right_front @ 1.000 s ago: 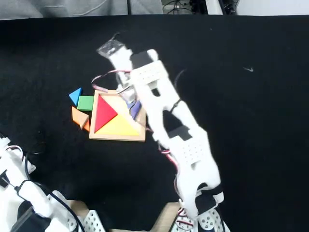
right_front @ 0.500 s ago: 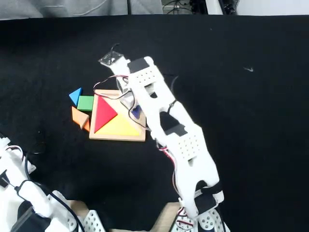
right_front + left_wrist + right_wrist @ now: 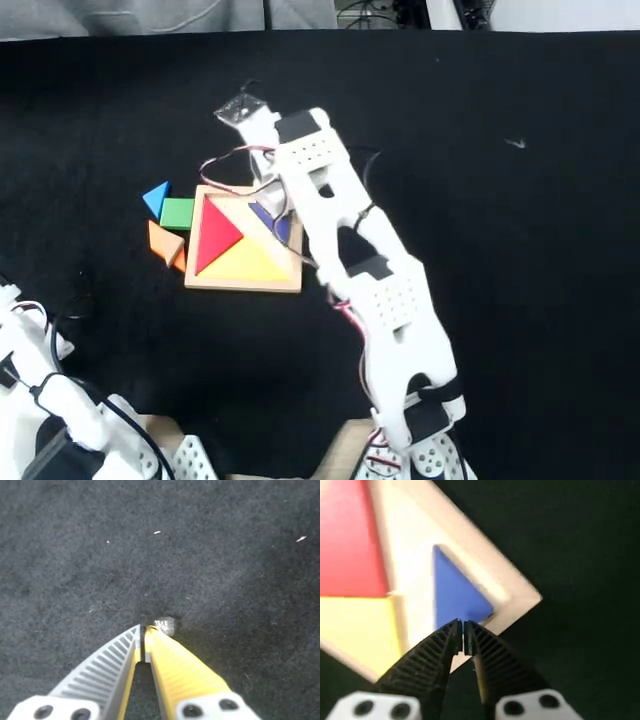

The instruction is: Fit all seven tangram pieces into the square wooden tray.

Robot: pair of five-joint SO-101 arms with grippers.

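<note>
R jaws are clenched w/ nothing between them, tips right at one corner of the dark-blue flat wooden piece (image 3: 456,590), which looks triangular from what shows. Can't tell if they touch it. That piece lies inside the square wooden tray (image 3: 487,560), in the tray corner just ahead of the tips. The large red wooden triangle (image 3: 350,540) and large yellow wooden triangle (image 3: 355,630) sit in the tray too, beyond the blue piece from that corner, w/ bare tray floor between.

L jaws are also clenched and hold nothing, tips low over the black counter (image 3: 225,555).

Step in hand is prob. seating the blue piece, approx. 3 pcs in. The small light-blue triangle (image 3: 155,198), green square (image 3: 177,212) and orange shapes (image 3: 165,243) lie loose past the tray edge opposite the R jaws. The next move calls for lifting clear, opening up, and fetching one of these, turned to suit the gap.
</note>
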